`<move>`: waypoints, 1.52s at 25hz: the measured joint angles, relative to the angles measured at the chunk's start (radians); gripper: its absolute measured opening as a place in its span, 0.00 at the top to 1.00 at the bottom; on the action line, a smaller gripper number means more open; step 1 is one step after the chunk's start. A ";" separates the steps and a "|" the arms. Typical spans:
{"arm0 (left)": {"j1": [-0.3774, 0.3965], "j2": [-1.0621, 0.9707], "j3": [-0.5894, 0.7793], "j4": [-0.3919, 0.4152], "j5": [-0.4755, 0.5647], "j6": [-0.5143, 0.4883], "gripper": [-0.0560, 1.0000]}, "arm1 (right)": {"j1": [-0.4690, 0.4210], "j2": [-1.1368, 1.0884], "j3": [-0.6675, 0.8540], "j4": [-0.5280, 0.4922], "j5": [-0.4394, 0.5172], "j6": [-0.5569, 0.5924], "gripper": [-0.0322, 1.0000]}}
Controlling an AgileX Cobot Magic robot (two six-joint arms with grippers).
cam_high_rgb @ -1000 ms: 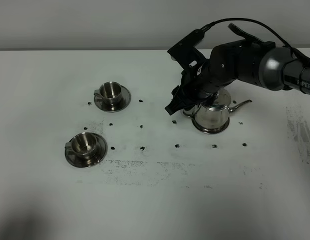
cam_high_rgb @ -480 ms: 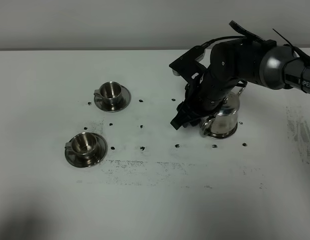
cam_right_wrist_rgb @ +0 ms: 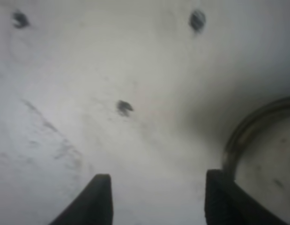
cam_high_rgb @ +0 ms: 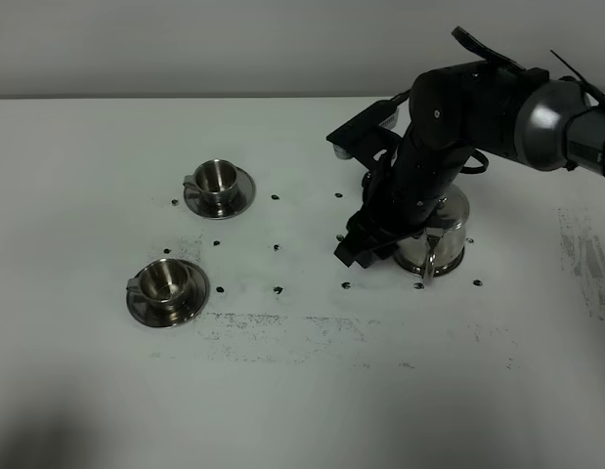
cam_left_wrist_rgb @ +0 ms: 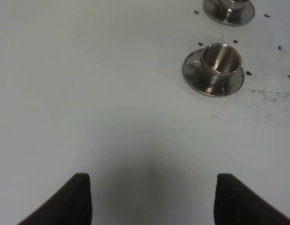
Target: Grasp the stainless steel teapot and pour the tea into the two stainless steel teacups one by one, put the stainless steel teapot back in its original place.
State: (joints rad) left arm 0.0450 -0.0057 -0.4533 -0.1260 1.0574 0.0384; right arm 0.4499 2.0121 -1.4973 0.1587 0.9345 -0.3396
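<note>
on the right half of the table (cam_high_rgb: 107, 391), the stainless steel teapot (cam_high_rgb: 447, 233) stands just right of the right gripper (cam_high_rgb: 357, 251), loop handle (cam_high_rgb: 431, 262) facing the near edge; the jaws stand part open and empty.

Teapot (cam_high_rgb: 451, 233) on table (cam_high_rgb: 380, 391), rear teacup (cam_high_rgb: 218, 177) on saucer (cam_high_rgb: 245, 191) well left of teapot, front teacup (cam_high_rgb: 166, 280) on its saucer (cam_high_rgb: 146, 311) farther left, 2 saucers apart.
</note>
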 joint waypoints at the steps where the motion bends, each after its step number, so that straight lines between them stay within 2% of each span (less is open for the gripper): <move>1: 0.000 0.000 0.000 0.000 0.000 0.000 0.43 | 0.010 -0.021 0.003 0.000 -0.007 0.019 0.54; 3: 0.000 0.000 0.000 0.000 0.000 0.000 0.43 | 0.021 -0.072 0.042 0.004 -0.048 0.066 0.54; 6: 0.000 0.000 0.000 0.000 0.000 0.000 0.43 | 0.026 -0.168 0.156 0.005 -0.161 0.131 0.54; 10: 0.000 0.000 0.000 0.000 0.000 0.000 0.43 | 0.034 -0.258 0.310 0.012 -0.269 0.170 0.54; 17: 0.000 0.000 0.000 0.000 0.000 0.000 0.43 | 0.064 -0.273 0.543 0.037 -0.565 0.235 0.54; 20: 0.000 0.000 0.000 0.000 0.000 0.000 0.43 | 0.065 -0.273 0.597 0.040 -0.650 0.269 0.54; 24: 0.000 0.000 0.000 0.000 0.000 0.000 0.43 | 0.061 -0.248 0.605 0.040 -0.690 0.282 0.54; 30: 0.000 0.000 0.000 0.000 0.000 0.000 0.43 | 0.029 -0.220 0.606 0.031 -0.700 0.290 0.54; 38: 0.000 0.000 0.000 0.000 0.000 0.000 0.43 | -0.012 -0.220 0.606 -0.091 -0.685 0.411 0.54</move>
State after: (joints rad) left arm 0.0450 -0.0057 -0.4533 -0.1260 1.0574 0.0382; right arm 0.4383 1.7924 -0.8909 0.0673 0.2493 0.0709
